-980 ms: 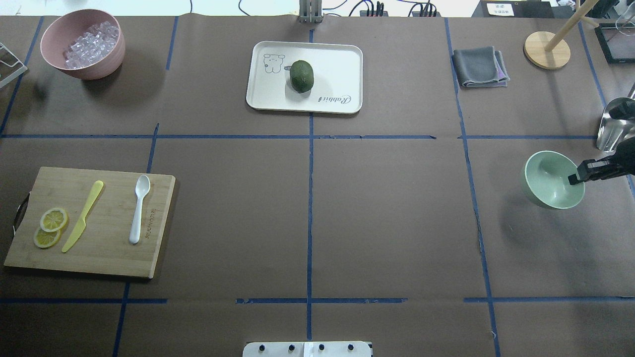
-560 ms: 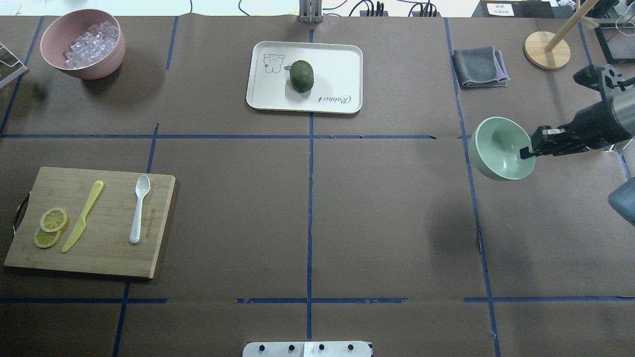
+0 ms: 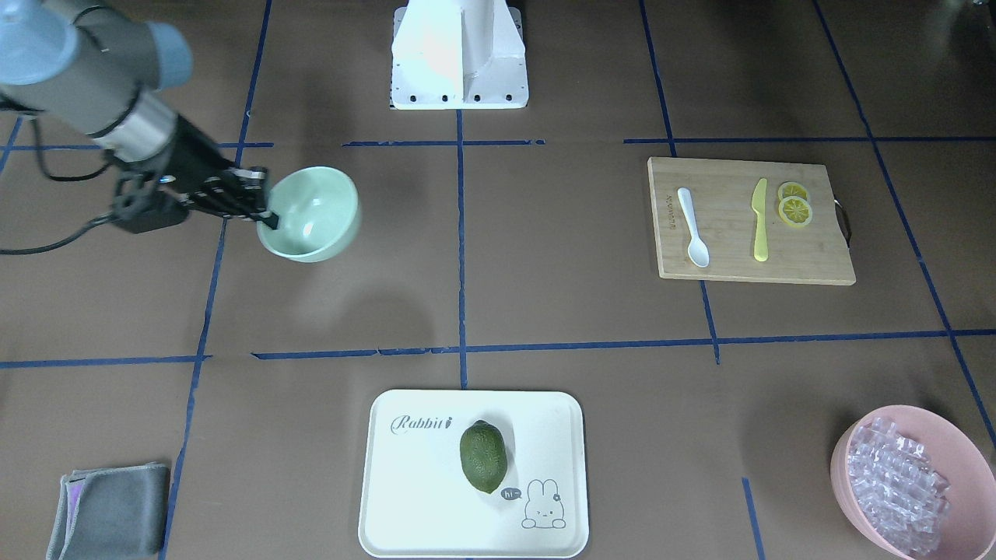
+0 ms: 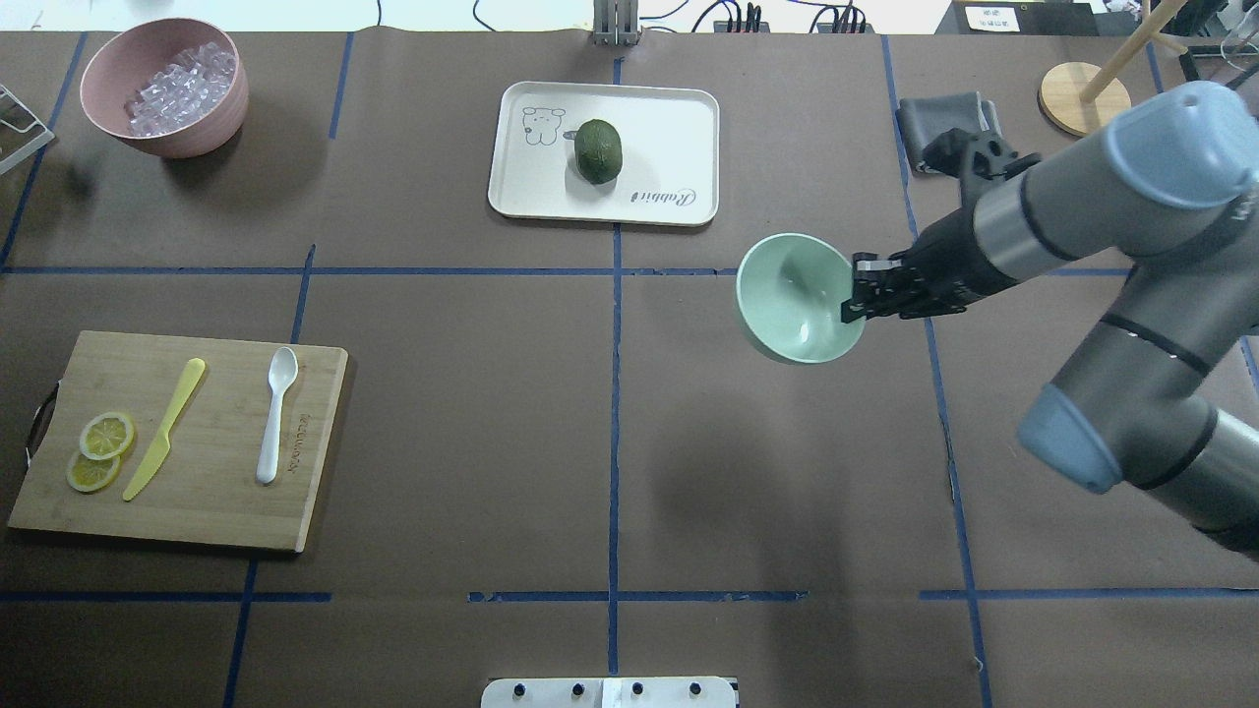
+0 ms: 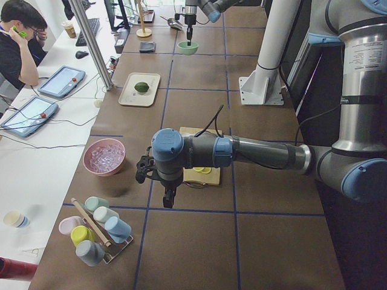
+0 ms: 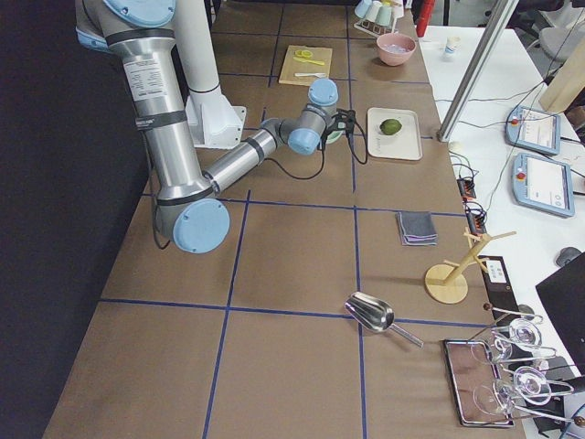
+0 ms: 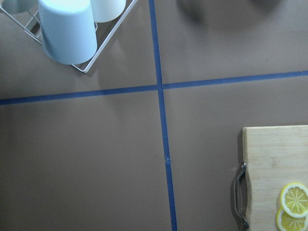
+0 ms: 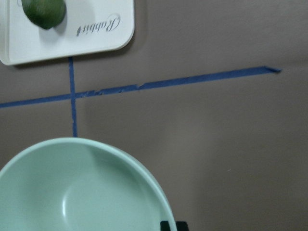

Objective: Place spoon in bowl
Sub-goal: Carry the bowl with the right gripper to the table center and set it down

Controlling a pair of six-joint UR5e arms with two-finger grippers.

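The right gripper point(image 4: 854, 300) is clamped on the rim of the mint-green bowl point(image 4: 792, 295), one finger inside the wall and one outside. The bowl hangs a little tipped, and its shadow falls well apart from it on the table point(image 4: 610, 442), so I'd say it is lifted clear. It hangs just on the robot's right of the centre line.

From that claw the spoon point(image 4: 275, 413) lies well away towards the robot's left and somewhat closer to the robot's base. It is flat on the cutting board point(image 4: 216, 452), near the board's inner edge. Its long axis runs near-to-far from the robot, with the scoop at the far end and the handle pointing back at the base. The yellow knife point(image 4: 165, 428) lies roughly alongside it, then the lemon slices point(image 4: 98, 450) farther out.

Farthest out, the left gripper point(image 5: 169, 198) hangs pointing down past the board's handle end, between the board and the cup rack point(image 7: 67, 29). Whether its fingers are apart or together I cannot tell from here. That arm is much the nearer to the spoon, so I judge the pick falls to it. The handle would best be taken across its width, while the bowl comes in to meet it
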